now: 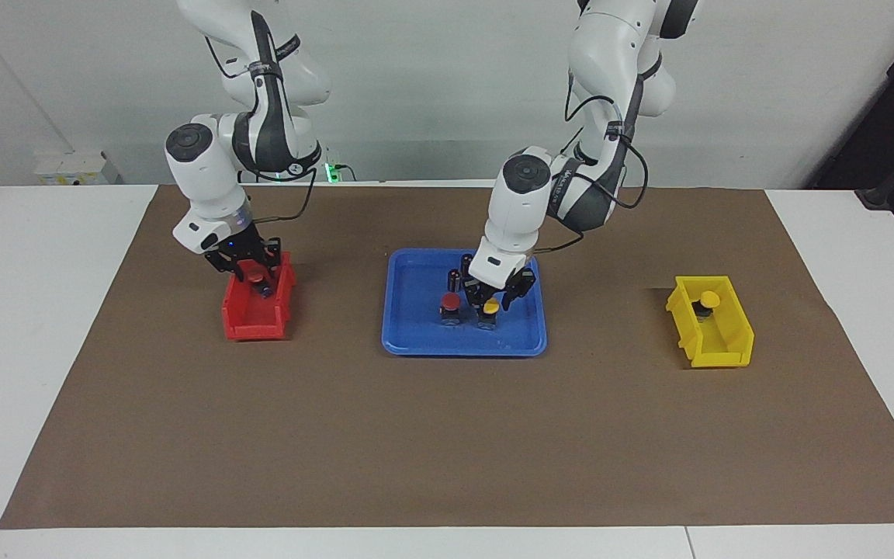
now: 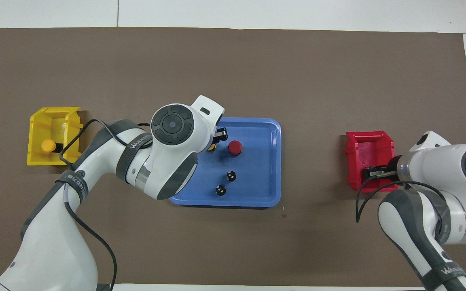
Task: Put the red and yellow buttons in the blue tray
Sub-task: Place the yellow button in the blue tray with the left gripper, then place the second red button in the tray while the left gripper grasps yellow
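The blue tray (image 1: 416, 326) lies mid-table and also shows in the overhead view (image 2: 257, 133). In it stand a red button (image 1: 451, 302) (image 2: 235, 147) and a yellow button (image 1: 491, 308), the latter mostly hidden under the left hand in the overhead view. My left gripper (image 1: 495, 299) (image 2: 217, 138) is low over the tray, open, with its fingers on either side of that yellow button. A second yellow button (image 1: 709, 298) (image 2: 48, 145) sits in the yellow bin (image 1: 726, 349). My right gripper (image 1: 253, 268) (image 2: 374, 173) is down inside the red bin (image 1: 249, 322), at a second red button (image 1: 256, 274).
Two dark capless cylinders (image 2: 230, 176) (image 2: 220, 190) stand in the tray, nearer to the robots than the buttons. The red bin (image 2: 368, 143) is toward the right arm's end and the yellow bin (image 2: 55, 117) toward the left arm's end. A brown mat (image 1: 447, 435) covers the table.
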Tool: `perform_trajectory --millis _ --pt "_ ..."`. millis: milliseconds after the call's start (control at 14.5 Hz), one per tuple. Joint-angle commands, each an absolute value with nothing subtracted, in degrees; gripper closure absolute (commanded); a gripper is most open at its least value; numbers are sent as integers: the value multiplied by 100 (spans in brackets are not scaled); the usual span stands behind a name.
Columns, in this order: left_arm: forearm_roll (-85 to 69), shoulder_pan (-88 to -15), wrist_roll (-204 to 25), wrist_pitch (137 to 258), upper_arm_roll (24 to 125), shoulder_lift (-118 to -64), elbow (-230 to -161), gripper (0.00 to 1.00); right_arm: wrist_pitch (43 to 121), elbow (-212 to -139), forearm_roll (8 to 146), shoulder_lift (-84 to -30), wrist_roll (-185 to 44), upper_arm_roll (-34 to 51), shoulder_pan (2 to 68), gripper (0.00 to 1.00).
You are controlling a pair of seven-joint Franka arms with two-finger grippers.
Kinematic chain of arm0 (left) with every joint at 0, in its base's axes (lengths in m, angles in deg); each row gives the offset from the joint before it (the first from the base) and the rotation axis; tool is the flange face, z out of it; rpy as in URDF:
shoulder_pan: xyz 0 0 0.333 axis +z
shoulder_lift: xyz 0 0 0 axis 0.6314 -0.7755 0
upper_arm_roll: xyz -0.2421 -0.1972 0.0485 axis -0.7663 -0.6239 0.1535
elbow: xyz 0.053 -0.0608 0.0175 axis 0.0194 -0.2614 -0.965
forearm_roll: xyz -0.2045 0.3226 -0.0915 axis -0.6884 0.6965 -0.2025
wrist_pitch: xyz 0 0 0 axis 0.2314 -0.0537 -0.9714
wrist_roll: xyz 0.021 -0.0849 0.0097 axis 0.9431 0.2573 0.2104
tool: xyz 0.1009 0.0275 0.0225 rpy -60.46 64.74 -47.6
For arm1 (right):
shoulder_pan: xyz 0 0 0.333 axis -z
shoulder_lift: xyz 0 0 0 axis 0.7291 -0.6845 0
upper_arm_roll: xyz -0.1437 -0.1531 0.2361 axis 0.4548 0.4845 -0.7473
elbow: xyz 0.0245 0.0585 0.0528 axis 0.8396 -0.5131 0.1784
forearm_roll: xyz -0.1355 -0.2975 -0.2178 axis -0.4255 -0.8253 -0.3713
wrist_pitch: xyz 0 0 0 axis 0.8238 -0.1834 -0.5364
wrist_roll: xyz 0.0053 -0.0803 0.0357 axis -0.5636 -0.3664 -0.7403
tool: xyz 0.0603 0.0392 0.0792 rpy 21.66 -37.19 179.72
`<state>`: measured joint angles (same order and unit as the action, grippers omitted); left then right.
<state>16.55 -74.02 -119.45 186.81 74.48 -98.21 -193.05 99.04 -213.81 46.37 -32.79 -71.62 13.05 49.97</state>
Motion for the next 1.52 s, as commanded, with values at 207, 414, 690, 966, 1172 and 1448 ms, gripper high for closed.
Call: perform_trajectory --millis 207,414,690,966,1172,1448 --pt "1812 -6652 -10683 16430 7819 -8603 -18708 0 9770 -21320 4777 -3145 -6911 1232 5173 67" --pt "1812 -5405 -8906 16032 7838 -8214 -18735 0 8429 -20005 4777 -3416 -7051 1180 5024 67" --pt "1803 -3979 -6925 16905 7838 -8012 -19478 7 7334 -18069 4777 -4207 -8751 1162 3876 66" --pt "1803 -3635 -6861 17990 7838 -8178 -20210 33 8385 -17530 4786 -5137 -11301 1161 2424 65" --pt "1812 -3564 -6721 18613 7838 -8187 -20816 36 8977 -17828 4716 -5438 -11490 1153 2212 63" --pt "1803 -3555 -6703 18967 7847 -8205 -21125 36 9434 -18434 4601 -5439 -11482 1162 2053 62"
